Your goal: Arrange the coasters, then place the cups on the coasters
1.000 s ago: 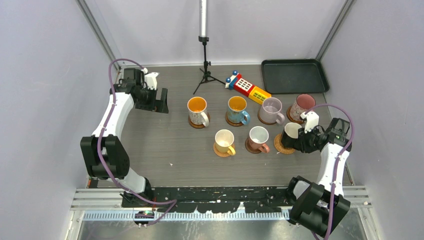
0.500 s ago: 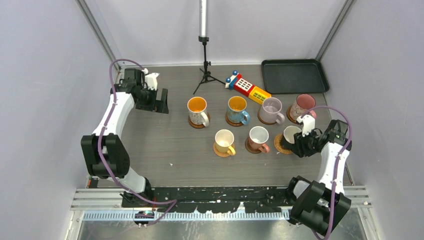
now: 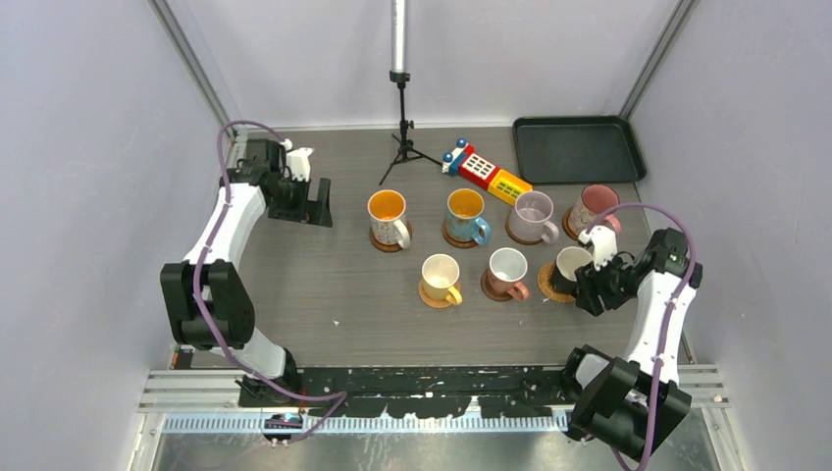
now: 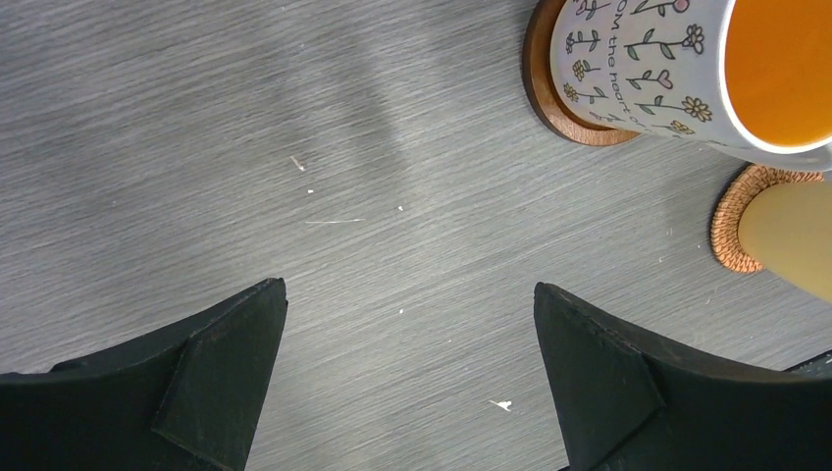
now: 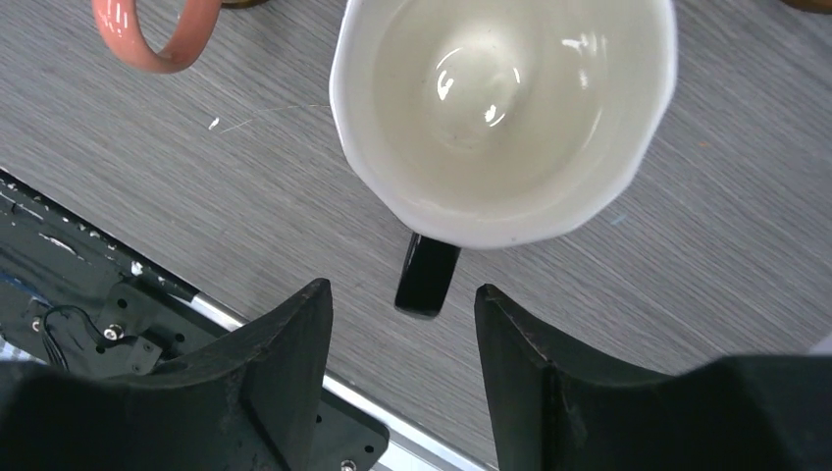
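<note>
Seven cups each stand on a coaster in two rows. The back row holds a white patterned mug [image 3: 387, 211], a blue mug [image 3: 465, 208], a lavender mug [image 3: 533, 211] and a pink mug [image 3: 595, 203]. In front are a yellow mug [image 3: 441, 272], a pink mug [image 3: 507, 267] and a black mug [image 3: 569, 265] on a woven coaster [image 3: 547, 286]. My right gripper [image 3: 592, 290] [image 5: 402, 294] is open just to the near right of the black mug's handle [image 5: 427, 275], not touching it. Far left, my left gripper [image 3: 319, 203] [image 4: 410, 289] is open over bare table, near the white patterned mug [image 4: 648, 59] and its wooden coaster [image 4: 559, 98].
A black tray [image 3: 577, 147] sits at the back right. A red-yellow toy block [image 3: 486, 172] and a tripod stand [image 3: 400, 137] are behind the cups. The table's near edge and metal rail [image 5: 98, 314] lie on the near side of my right gripper.
My right gripper has opened off the black mug's handle and drawn back slightly toward the near right. The mug stays on its coaster. The left arm barely shifted.
</note>
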### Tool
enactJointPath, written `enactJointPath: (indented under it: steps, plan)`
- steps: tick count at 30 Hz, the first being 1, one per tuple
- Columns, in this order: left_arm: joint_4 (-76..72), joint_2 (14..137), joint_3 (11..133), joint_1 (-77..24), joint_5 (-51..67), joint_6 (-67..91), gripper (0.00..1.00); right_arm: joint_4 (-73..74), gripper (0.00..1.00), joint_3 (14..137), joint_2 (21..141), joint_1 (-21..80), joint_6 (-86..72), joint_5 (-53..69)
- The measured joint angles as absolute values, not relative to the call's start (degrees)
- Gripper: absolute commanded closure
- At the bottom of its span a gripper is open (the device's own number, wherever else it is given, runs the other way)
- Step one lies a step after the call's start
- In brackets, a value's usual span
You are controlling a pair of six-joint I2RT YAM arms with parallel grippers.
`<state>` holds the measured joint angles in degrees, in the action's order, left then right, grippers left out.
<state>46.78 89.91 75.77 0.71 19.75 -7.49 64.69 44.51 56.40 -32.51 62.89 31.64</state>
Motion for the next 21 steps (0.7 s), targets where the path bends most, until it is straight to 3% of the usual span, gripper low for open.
enactJointPath:
  steps: [13,21]
  plan:
    - [50.1,90.0,77.1,0.7,19.5,-8.2,0.0,79.1,0.25,67.4,64.4,-32.5,65.4,28.9]
    - [60.2,96.3,95.7,0.7,17.9,-10.9,0.0,74.5,0.21,85.0,78.5,-25.7,47.2,29.5]
